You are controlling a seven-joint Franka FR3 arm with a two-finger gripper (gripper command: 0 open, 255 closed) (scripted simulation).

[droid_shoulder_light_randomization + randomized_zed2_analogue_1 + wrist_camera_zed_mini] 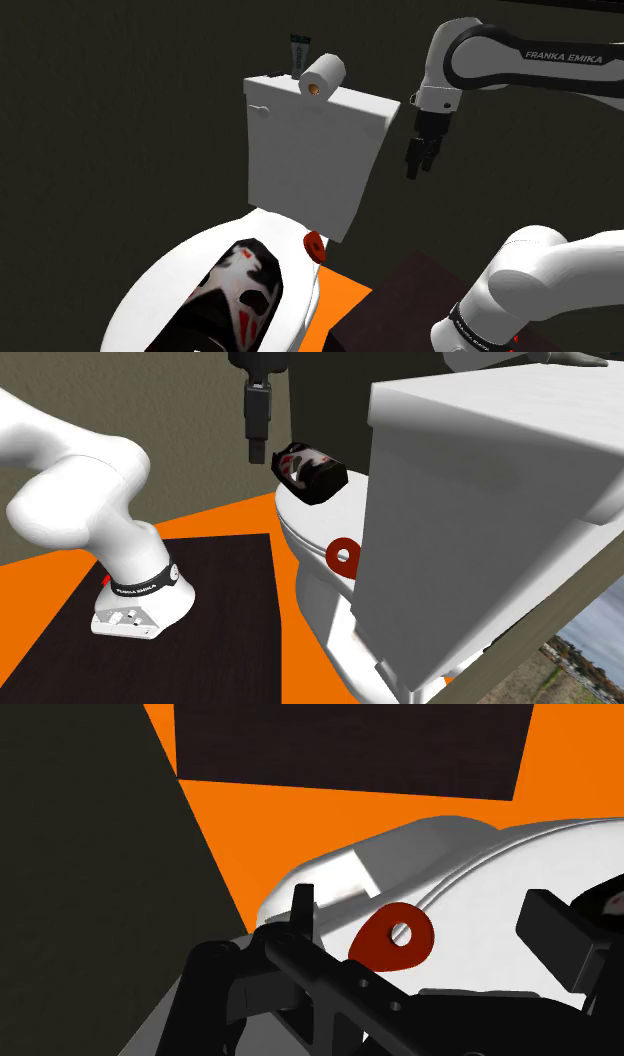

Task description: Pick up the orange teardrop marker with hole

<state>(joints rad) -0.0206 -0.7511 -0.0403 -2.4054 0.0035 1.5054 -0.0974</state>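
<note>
One white arm (540,60) reaches across the shoulder view, jaws pointing down beside the tank (310,160), apart from the orange-red teardrop marker (314,245) on the toilet rim (285,228). The second exterior view shows us the marker (343,555) at the tank's foot. In the wrist view we see the jaws spread apart, holding nothing.

Dark red marker (393,939), plain white toilet (300,160), black object (240,290) streaked with white and red, bright orange floor (340,300), very dark brown stand (220,612), white paper roll (322,75) with tan core, green tube (299,50), all-black gripper (412,172), white arm (560,270) with dark joints.
</note>
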